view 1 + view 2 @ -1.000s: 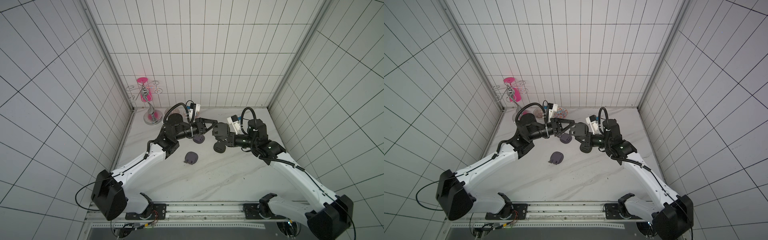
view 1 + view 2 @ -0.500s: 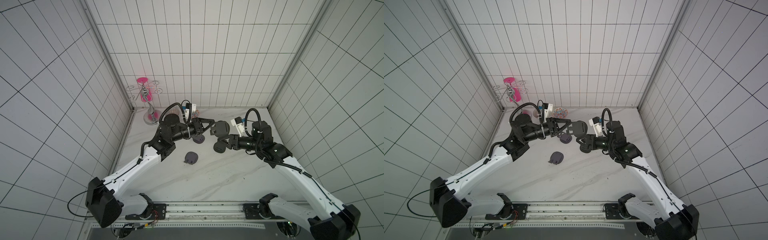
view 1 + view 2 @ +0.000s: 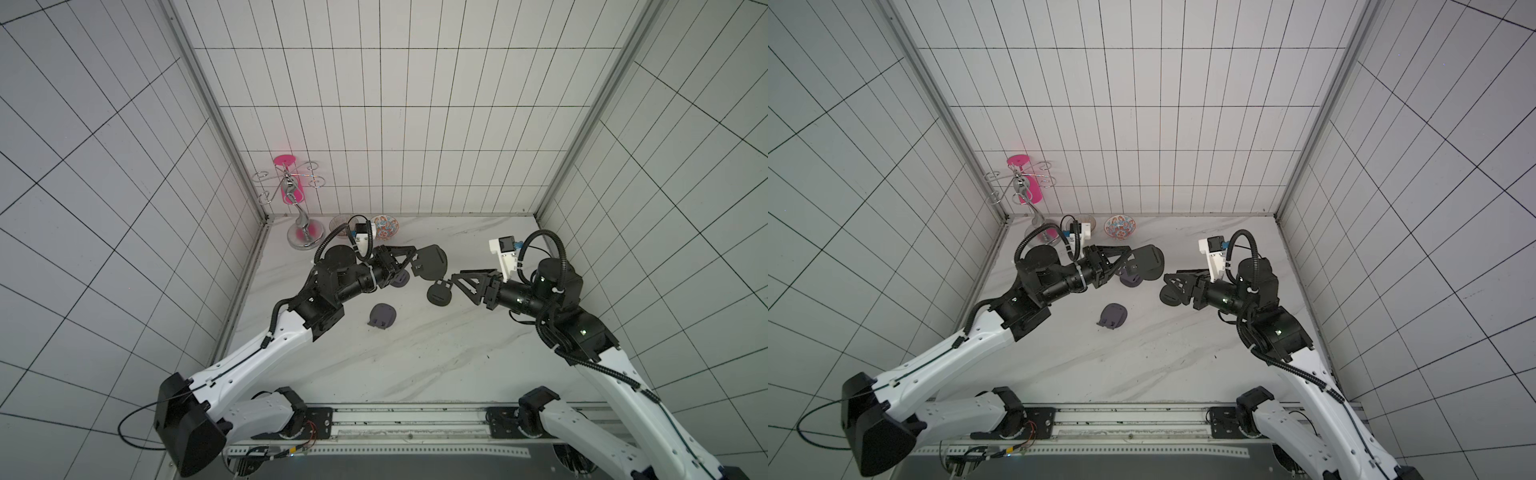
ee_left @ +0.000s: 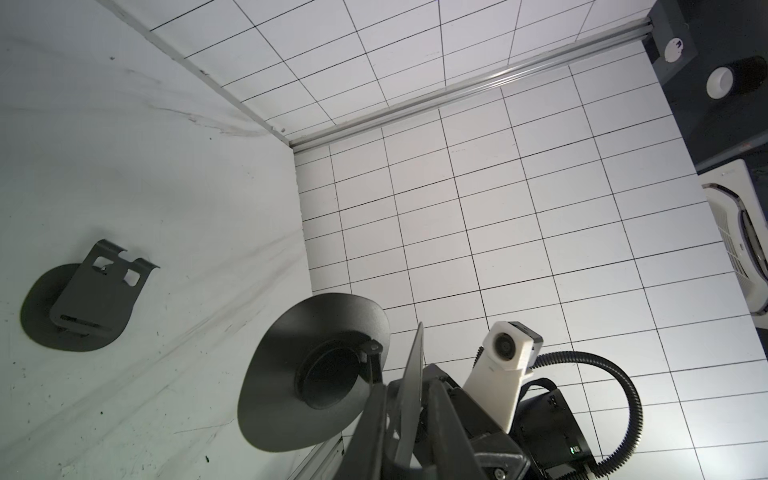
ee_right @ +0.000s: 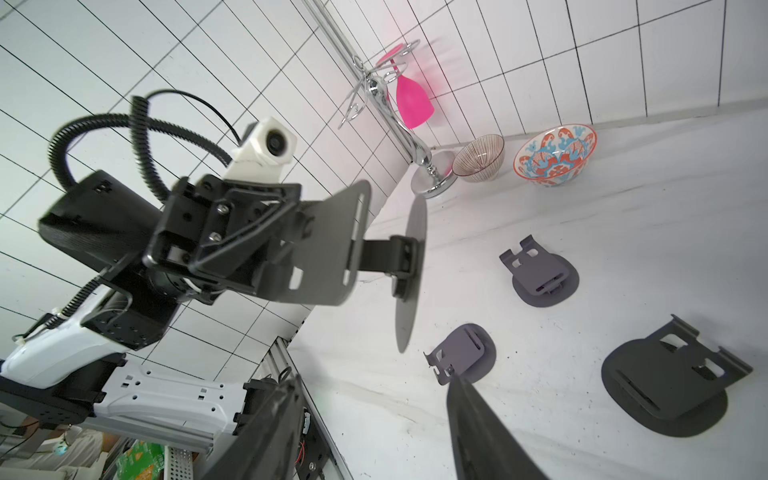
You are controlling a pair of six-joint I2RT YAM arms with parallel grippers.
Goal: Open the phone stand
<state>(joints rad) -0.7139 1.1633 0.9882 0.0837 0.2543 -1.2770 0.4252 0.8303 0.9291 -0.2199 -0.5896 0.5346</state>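
A black phone stand point(image 3: 430, 266) point(image 3: 1144, 264) hangs in the air above the table. My left gripper point(image 3: 409, 259) point(image 3: 1121, 257) point(image 4: 409, 399) is shut on the stand's flat plate point(image 5: 332, 245). A short hinged arm joins that plate to the round base point(image 5: 411, 266) point(image 4: 316, 374), which stands folded out from it. My right gripper point(image 3: 457, 279) point(image 3: 1169, 282) point(image 5: 372, 382) is open and empty, a little to the right of the held stand and apart from it.
A second black stand point(image 3: 439, 293) point(image 5: 669, 382) point(image 4: 83, 299) lies on the marble table below my right gripper. Two grey stands point(image 3: 382, 316) point(image 3: 400, 279) lie nearby. Two bowls point(image 5: 555, 156) point(image 5: 480, 158) and a chrome glass rack point(image 3: 301, 232) with a pink glass stand at the back wall.
My right gripper has opened, moved clear of the held stand and drawn back to the right. The left gripper keeps its hold on the stand's plate.
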